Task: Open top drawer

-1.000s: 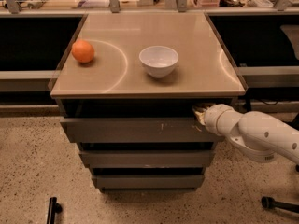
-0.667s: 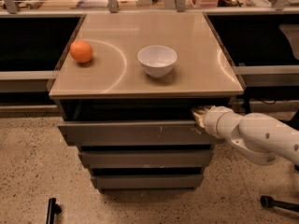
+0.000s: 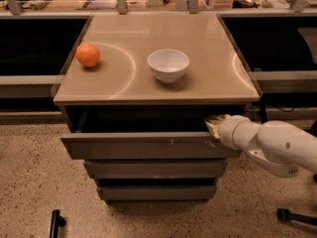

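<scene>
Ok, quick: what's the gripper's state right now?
Gripper: at the right end of the top drawer, on its upper edge. The drawer is partly pulled out. Whether the gripper is open or closed cannot be told.

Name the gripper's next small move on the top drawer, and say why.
Probably pull straight out toward the camera. The gripper sits at the top drawer's upper right edge, and the drawer front stands only partly out from under the tabletop, with a dark gap showing behind it.

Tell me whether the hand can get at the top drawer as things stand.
Probably yes. The hand is at the right end of the top drawer's upper edge, in the gap under the tabletop, with nothing visible between them.
</scene>
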Robot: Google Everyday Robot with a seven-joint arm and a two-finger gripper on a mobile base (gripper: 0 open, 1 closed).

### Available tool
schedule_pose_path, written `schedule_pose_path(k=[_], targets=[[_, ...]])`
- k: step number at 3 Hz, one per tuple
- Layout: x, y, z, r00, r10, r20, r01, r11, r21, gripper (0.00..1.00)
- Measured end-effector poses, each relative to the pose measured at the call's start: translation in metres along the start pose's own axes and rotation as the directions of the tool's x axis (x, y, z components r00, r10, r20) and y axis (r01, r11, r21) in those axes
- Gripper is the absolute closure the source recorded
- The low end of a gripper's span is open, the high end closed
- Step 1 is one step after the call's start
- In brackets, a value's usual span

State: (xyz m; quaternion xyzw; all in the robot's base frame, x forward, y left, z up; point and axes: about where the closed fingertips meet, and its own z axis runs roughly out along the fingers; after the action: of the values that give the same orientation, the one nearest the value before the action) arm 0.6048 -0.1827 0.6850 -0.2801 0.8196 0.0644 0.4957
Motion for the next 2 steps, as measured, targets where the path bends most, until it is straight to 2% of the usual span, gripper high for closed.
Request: schedule_pose_path(k=[2], targets=[[0.015,0.036,-0.048,0.993,0.012,-0.117,-0.025,0.9937,-0.110,1.00]])
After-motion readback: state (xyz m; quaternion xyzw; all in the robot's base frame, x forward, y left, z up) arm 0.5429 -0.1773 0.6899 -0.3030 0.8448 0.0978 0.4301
